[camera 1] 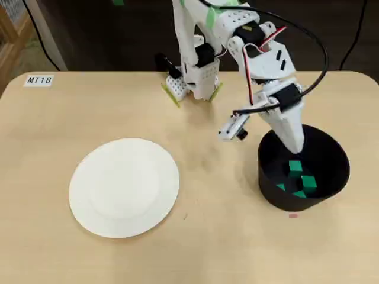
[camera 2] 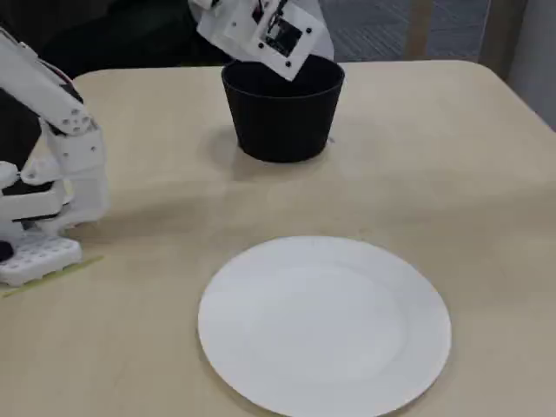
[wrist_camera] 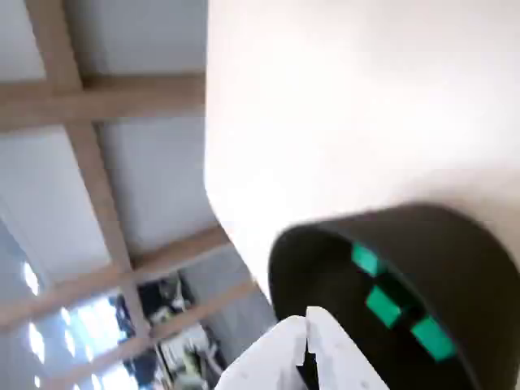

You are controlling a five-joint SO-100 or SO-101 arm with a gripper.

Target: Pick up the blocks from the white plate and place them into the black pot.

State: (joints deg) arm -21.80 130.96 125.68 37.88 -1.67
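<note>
Blocks (camera 1: 301,178) in black pot (camera 1: 331,177), tool (camera 1: 295,148) above

Overhead looks down at an angle; fixed faces low across table; wrist hovers close above the black pot (wrist_camera: 455,268).

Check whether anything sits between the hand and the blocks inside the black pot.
Nothing visible does. The hand hangs over the black pot's open mouth, and the green blocks lie uncovered on its floor. The white plate is bare.

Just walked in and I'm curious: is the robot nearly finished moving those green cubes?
Nearly, it seems. The white plate is bare, and green blocks lie inside the black pot; I can't count them surely. The hand hangs over the pot, apparently shut and empty. Only pulling away looks left.
</note>
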